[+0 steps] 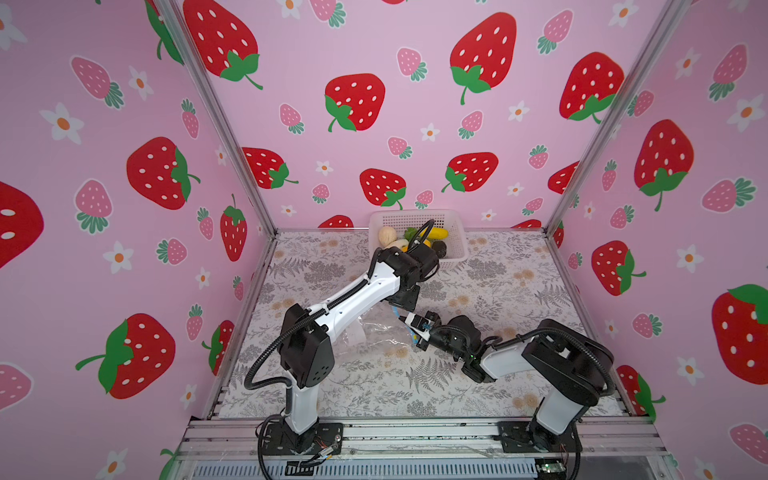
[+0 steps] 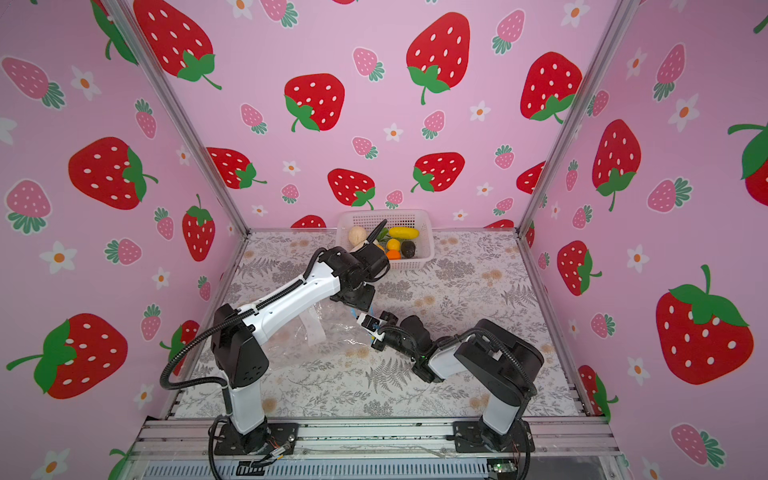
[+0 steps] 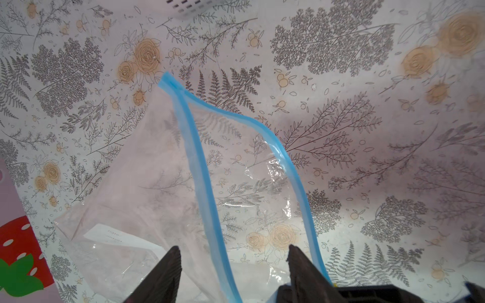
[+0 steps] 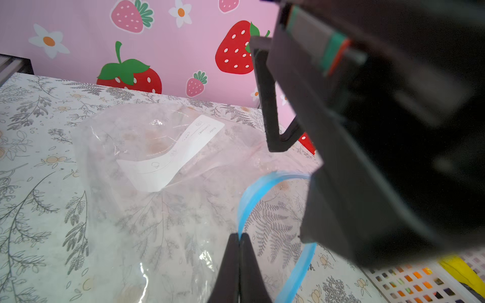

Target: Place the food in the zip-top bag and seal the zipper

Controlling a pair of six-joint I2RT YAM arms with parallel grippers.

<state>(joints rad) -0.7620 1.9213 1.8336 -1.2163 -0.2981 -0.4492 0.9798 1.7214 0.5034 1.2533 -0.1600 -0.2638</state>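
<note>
Your right claw [image 4: 239,242] is clenched on the blue zipper [image 4: 250,194] of the zip-top bag [image 4: 147,215] lying on the tabletop [image 4: 39,183] ahead of it, your left claw [image 3: 233,248] gapes with one zipper lip between its jaws, and since the film looks limp and slippery, pinch the stiffer strip.

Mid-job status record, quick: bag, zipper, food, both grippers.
bag: zip-top bag lying on the table, no food visible inside
seal: zipper unsealed, its two blue lips apart
food: the food all in the white basket at the back
left: left gripper, jaws open, one zipper lip running between them
right: right gripper, jaws shut on a zipper lip
</note>
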